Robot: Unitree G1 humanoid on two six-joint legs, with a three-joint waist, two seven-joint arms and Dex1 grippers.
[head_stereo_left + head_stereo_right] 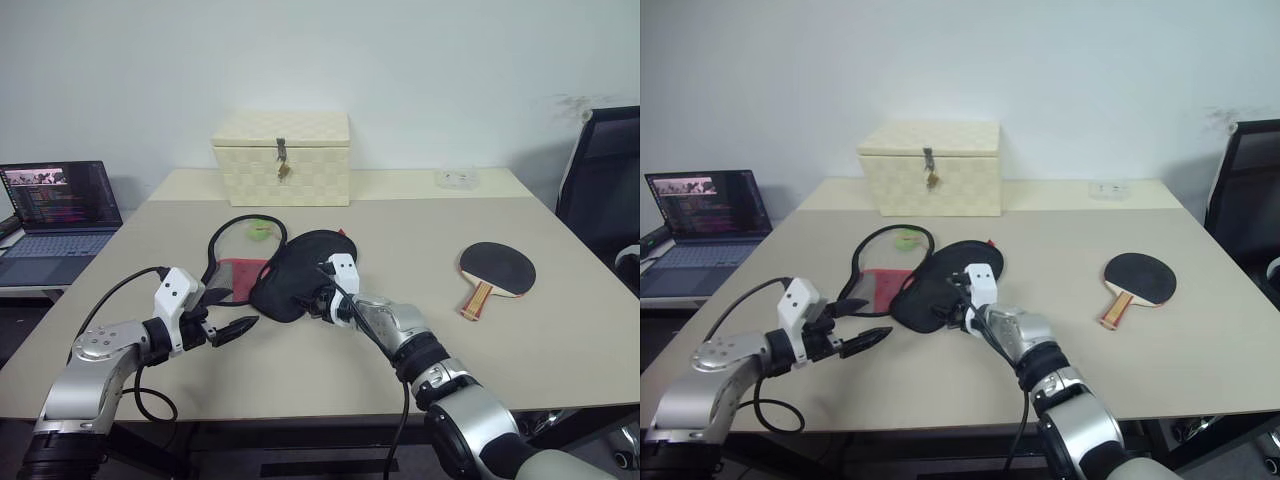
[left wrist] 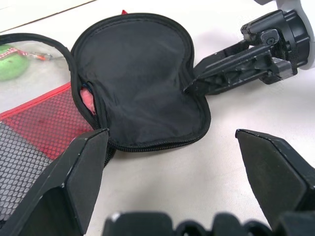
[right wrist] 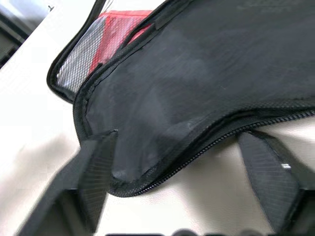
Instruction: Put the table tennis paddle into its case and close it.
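The case (image 1: 290, 270) lies unzipped on the tabletop (image 1: 400, 330), black flap laid open beside its red mesh panel. The right gripper (image 3: 192, 162) has its jaws apart around the flap's zipper edge. The left gripper (image 2: 172, 162) hovers near, jaws wide and empty.

Black case (image 1: 300, 272), red mesh; cream woven box (image 1: 283, 157).

A cream woven box (image 1: 281, 157) with a metal latch stands on the table (image 1: 420, 360), well beyond both claws. A green ball (image 1: 260, 230) lies in the open case between the box and the claws. A small clear tub (image 1: 456, 178) sits far off past the right claw. An open laptop (image 1: 58, 208) stands out beyond the left claw, and a black chair (image 1: 603, 185) far out to the right claw's side
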